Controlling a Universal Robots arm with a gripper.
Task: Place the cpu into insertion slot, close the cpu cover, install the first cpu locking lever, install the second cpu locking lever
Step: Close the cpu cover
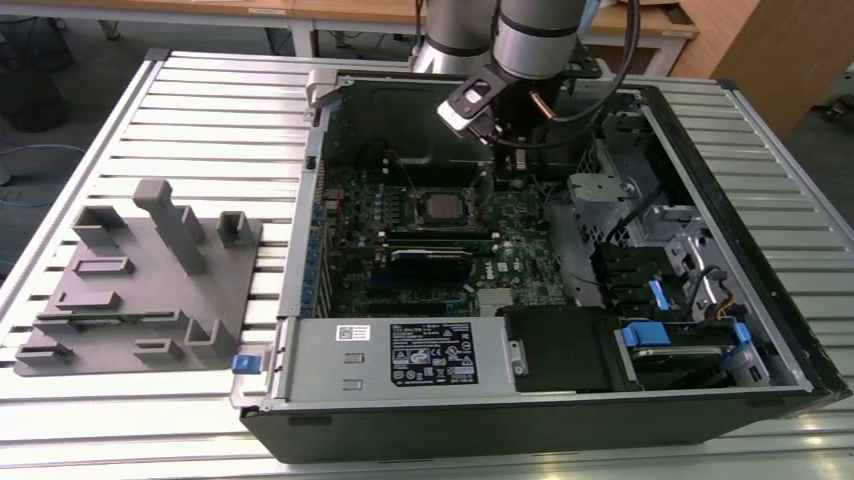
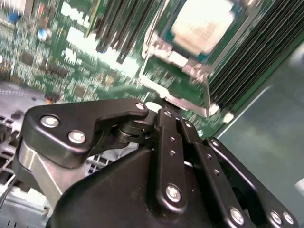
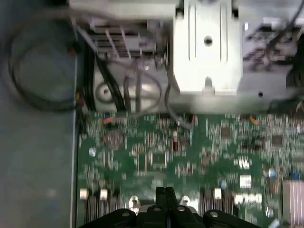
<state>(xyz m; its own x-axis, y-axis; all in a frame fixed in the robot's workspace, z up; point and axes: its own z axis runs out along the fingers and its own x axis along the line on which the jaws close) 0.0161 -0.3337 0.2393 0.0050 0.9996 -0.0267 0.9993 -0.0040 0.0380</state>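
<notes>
**Fingers pinched together, close to the chip**

The black fingers (image 2: 166, 137) are pressed together, tip to tip, and nothing can be seen between them. In the first wrist view they (image 3: 164, 199) look the same, pinched into one thin point.

They hang just over the green circuit board (image 3: 156, 156) and do not hold or touch the chip. In the exterior view the fingers (image 1: 513, 165) reach down into the open computer case (image 1: 747, 400). They are near the insertion slot (image 1: 441, 226), on the exterior view's right of it.

The cpu (image 2: 202, 23) lies flat in that slot, with its dull silver top facing up. In the exterior view the cpu (image 1: 442, 208) is a small grey square in the middle of the board. The cpu cover (image 2: 179, 58) shows as thin silver metal along the edge of the chip, but I cannot tell if it is pushed down flat.

Long black slots (image 2: 247, 52) run beside the chip. A big silver metal bracket (image 3: 206, 47) and some dark cables (image 3: 28, 80) sit past the far edge of the board.

The grey arm (image 1: 534, 35) comes in over the back of the case. The case rests on a bench (image 1: 200, 100) made of long metal slats. A grey block with pegs (image 1: 134, 280) stands on the bench too, on the exterior view's left of the case and well apart from the fingers.
</notes>
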